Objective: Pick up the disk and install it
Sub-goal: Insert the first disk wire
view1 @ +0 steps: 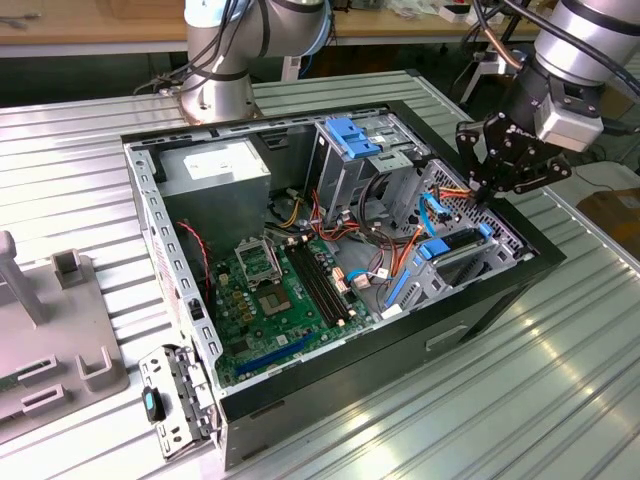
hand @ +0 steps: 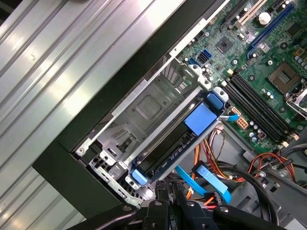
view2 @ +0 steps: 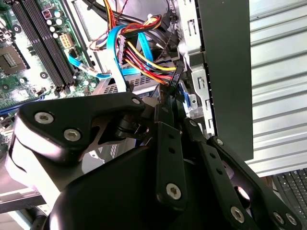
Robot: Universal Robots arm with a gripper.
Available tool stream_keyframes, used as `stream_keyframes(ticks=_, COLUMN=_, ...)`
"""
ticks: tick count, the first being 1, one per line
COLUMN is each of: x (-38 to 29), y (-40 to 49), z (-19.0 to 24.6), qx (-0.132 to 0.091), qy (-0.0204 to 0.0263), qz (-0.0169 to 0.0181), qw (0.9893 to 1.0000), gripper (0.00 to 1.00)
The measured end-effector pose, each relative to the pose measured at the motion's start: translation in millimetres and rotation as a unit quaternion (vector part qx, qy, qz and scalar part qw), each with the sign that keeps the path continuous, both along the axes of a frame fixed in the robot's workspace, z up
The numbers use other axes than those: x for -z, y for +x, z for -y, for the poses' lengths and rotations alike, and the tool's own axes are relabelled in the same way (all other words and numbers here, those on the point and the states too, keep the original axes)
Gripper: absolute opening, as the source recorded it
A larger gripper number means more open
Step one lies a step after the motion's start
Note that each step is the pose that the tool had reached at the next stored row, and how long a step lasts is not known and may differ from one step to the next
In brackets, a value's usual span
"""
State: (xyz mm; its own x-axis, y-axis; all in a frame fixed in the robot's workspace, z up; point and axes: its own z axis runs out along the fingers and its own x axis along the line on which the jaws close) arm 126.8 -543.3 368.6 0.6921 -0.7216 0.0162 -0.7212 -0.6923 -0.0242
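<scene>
The disk (view1: 447,250) stands on edge in the metal drive cage (view1: 470,215) at the exterior view's right side of the open computer case, its blue carrier rail showing along the top. In the first wrist view the disk (hand: 197,119) lies in the cage (hand: 144,108), a blue tab at each end. My gripper (view1: 482,192) hovers just above the cage's far end, with the black fingers (hand: 165,194) drawn together beside the nearer blue tab and a cable connector between them. The fingertips (view2: 165,108) grip the end of a bundle of coloured cables in the second wrist view.
A green motherboard (view1: 275,290) covers the case floor, with a grey power supply (view1: 215,170) at the back. Blue, orange and red cables (view1: 400,245) crowd the space beside the cage. A second arm's base (view1: 215,95) stands behind the case. A grey fixture (view1: 60,340) sits at the exterior view's left.
</scene>
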Motion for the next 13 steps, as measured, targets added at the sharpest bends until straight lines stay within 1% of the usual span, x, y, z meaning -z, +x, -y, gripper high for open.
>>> stream_keyframes(ticks=7, x=0.0, y=-0.9, z=-0.1, qx=0.0, qy=0.0, qz=0.0, qw=1.0, gripper=0.16)
stream_keyframes(ticks=11, x=0.0, y=-6.4, z=-0.1, qx=0.0, qy=0.0, qz=0.0, qw=1.0, gripper=0.16)
stream_keyframes(ticks=13, x=0.1, y=-6.6, z=-0.1, qx=0.0, qy=0.0, qz=0.0, qw=1.0, gripper=0.16)
